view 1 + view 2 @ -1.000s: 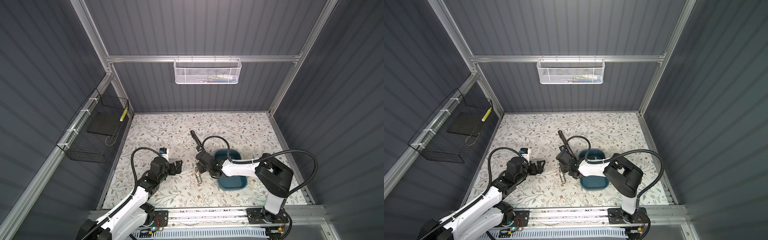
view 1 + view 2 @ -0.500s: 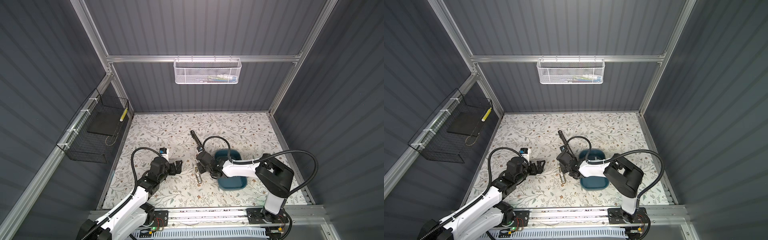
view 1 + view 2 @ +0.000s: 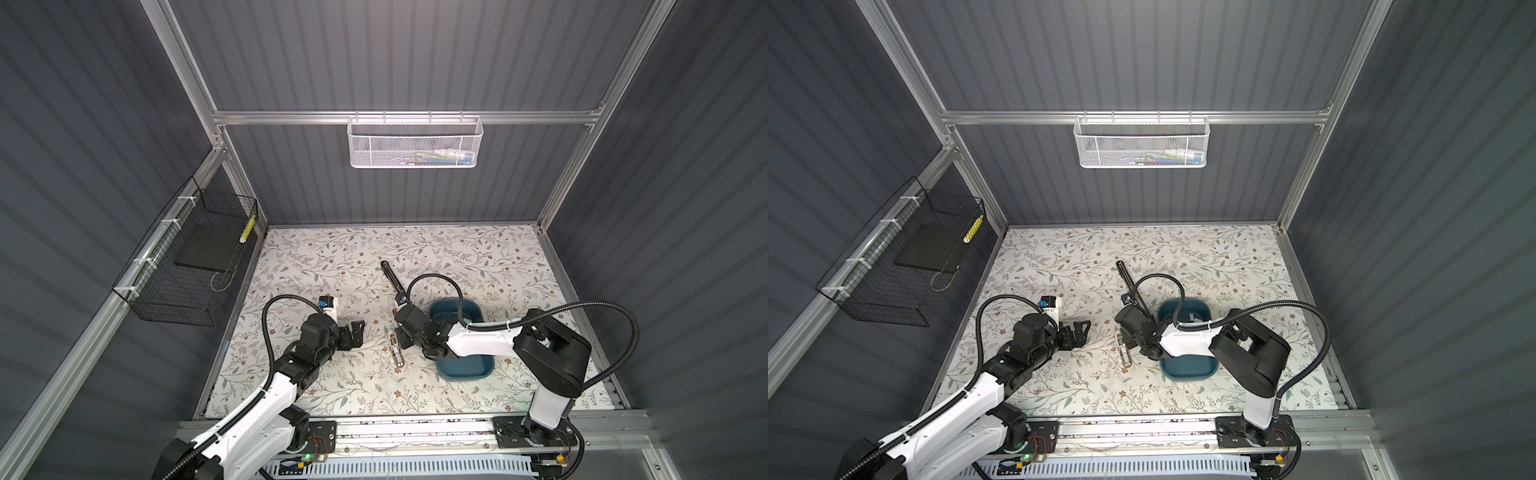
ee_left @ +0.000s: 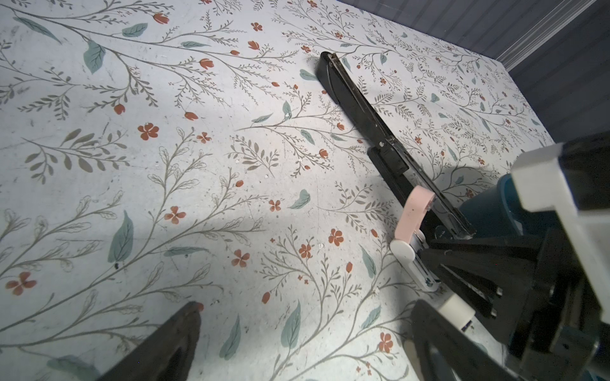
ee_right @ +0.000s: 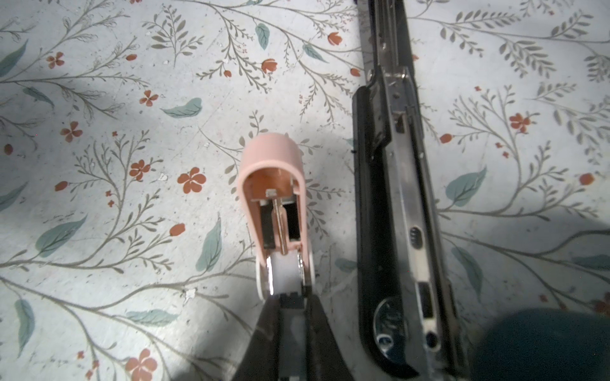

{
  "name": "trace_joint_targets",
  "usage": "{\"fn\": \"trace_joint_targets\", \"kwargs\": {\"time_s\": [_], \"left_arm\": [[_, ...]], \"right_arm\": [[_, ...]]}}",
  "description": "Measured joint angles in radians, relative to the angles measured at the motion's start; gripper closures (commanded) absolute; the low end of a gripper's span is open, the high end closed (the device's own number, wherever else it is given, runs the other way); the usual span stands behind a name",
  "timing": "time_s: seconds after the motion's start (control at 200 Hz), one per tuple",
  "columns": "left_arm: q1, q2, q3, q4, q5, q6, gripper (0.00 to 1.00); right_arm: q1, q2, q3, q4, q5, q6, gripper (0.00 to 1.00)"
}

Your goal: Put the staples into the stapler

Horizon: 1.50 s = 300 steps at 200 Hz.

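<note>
white tablecloth (image 4: 165, 204) printed with grey-green leaves and small red flowers; black stapler (image 4: 358, 102); pink and white stapler (image 5: 271, 158); dark teal tub (image 3: 467, 366).

A lab robot cell: grey panelled walls (image 3: 104, 124), aluminium frame (image 3: 407, 117), floral tabletop (image 3: 332, 257), wire baskets (image 3: 415, 145).

A floral-patterned tabletop (image 3: 332, 257) carries a dark teal tub (image 3: 463, 369), which sits toward the front right of it in both top views. Above and behind the tub, a white mesh basket (image 3: 411, 145) hangs from the rail on the rear wall. It holds a few pale items (image 3: 440, 156) too small to identify. Well to the left of the tub and higher up, a black wire basket (image 3: 183, 286) is fixed to the side wall. Inside it lie a dark flat slab (image 3: 205, 251) and a yellow-marked stick (image 3: 248, 230).
</note>
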Motion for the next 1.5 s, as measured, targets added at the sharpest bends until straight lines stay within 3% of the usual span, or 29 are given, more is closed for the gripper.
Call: {"fn": "trace_joint_targets", "kwargs": {"time_s": [1.501], "left_arm": [[0.0,0.003,0.0,0.0,0.0,0.0,0.0]], "right_arm": [[0.001,-0.012,-0.04,0.07,-0.018,-0.016,0.96]]}}
